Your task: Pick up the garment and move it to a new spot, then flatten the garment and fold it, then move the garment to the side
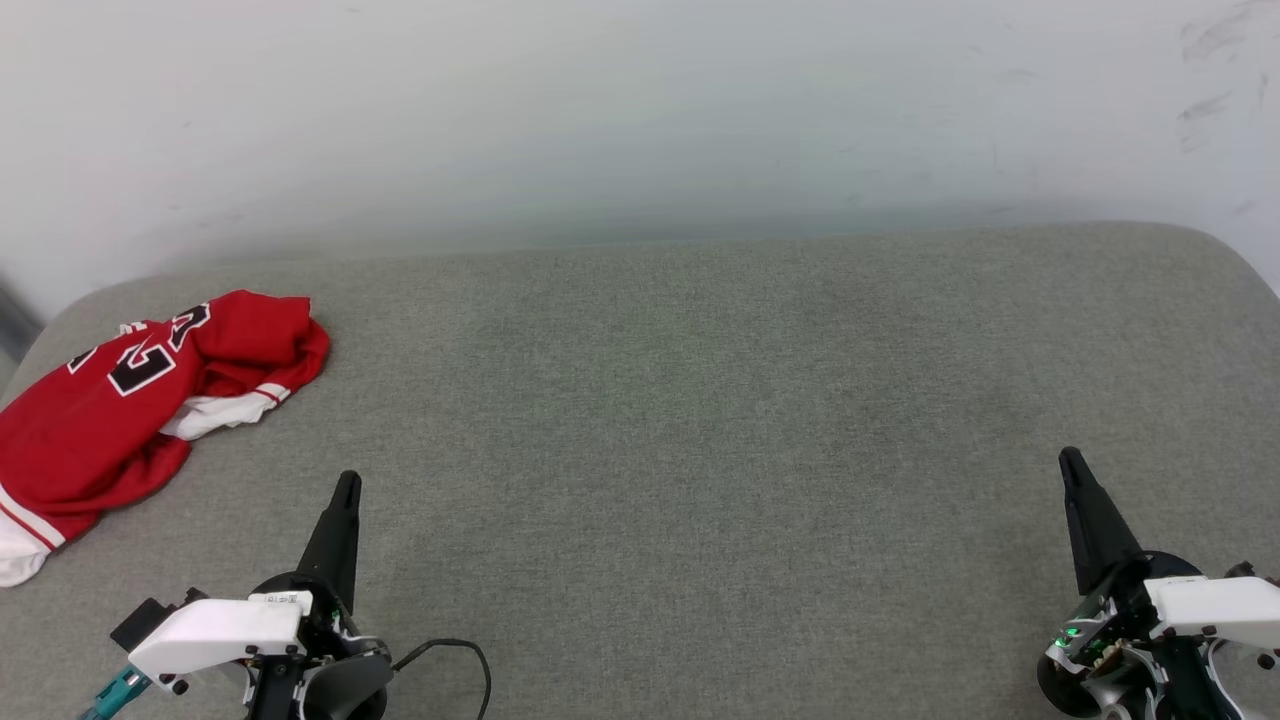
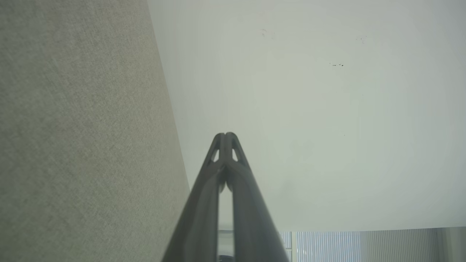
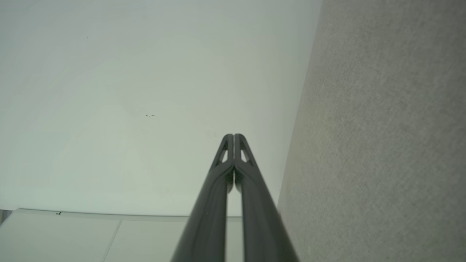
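Crumpled red jersey shirt point(image 1: 90, 430) lies on grey fabric bench point(image 1: 680, 400); left claw point(image 1: 347, 482) and right claw point(image 1: 1068, 458) pressed together, empty.

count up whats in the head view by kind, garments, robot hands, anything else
garment: 1, red jersey, crumpled at the far left
robot hands: 2, left hand and right hand, both shut and empty
grey padded surface: 1
black cable: 1, by the left hand
total: 5
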Controlling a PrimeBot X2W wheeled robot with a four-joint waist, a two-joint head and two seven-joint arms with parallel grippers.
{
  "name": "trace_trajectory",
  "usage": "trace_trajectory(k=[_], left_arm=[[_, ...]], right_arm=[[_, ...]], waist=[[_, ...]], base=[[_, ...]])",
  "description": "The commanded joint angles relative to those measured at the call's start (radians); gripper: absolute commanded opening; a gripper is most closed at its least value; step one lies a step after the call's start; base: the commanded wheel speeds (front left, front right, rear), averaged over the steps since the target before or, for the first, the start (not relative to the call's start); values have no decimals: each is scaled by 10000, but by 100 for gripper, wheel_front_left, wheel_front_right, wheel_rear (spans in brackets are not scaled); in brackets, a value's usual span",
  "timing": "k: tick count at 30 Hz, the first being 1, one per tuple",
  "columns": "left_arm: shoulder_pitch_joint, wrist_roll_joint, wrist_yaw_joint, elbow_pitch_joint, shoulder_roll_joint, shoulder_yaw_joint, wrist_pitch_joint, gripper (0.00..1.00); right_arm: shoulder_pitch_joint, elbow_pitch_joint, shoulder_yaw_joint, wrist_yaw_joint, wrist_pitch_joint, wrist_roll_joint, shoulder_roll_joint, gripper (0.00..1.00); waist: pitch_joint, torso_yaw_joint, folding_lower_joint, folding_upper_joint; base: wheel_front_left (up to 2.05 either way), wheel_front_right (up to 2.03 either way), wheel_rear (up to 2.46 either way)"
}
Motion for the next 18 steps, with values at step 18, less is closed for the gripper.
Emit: trace_trajectory(k=[18], left_arm=[[-80, 14, -30, 5, -8, 11, 21, 0]], right_arm=[[-100, 2, 5, -3, 1, 40, 33, 0]], waist=[[0, 0, 0, 0]], base=[[0, 0, 0]])
